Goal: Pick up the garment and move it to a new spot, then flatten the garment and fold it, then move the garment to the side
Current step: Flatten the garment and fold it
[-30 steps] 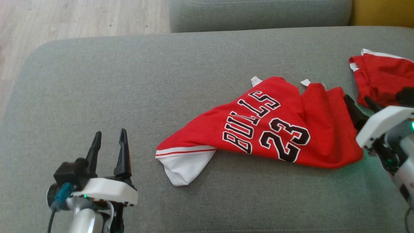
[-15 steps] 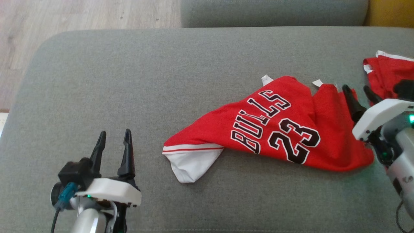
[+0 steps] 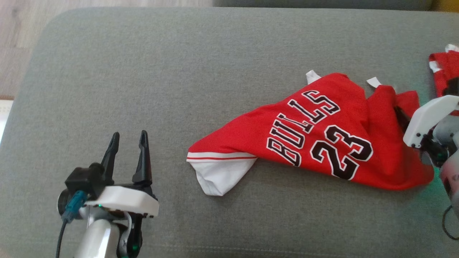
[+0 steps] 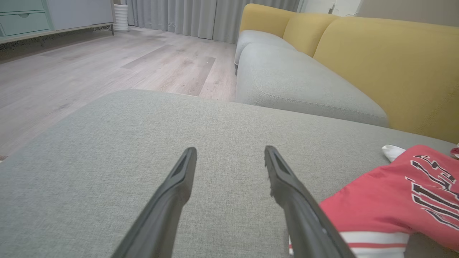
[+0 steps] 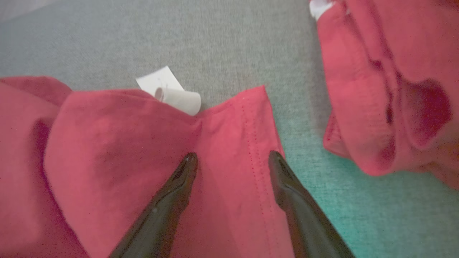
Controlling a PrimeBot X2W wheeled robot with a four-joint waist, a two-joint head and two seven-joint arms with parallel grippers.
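The grey cushion [image 3: 143,71] carries everything, and the red jersey [image 3: 247,139] lies crumpled on its right half, with its white-trimmed end [image 3: 218,175] pointing toward the cushion's middle. A second red garment [image 3: 443,68] is bunched at the cushion's far right edge, just beside the jersey but apart from it. My left fingers [image 3: 143,161] are spread wide and holding nothing, over the cushion's bare left front. My right fingers [image 5: 168,204] are spread just as wide above the jersey's stitched red edge, at the cushion's right side, pinching nothing yet. I judge the pick-up is the step in hand. To do it well I should come straight down so the fingers straddle that seam, press lightly into the cushion, and close on this jersey's cloth alone, keeping clear of the neighbouring garment. A small white tag [image 5: 168,91] curls behind the seam; its print is too small to read. Across the chest I read "BULLS" and "23" in black, outlined in white.
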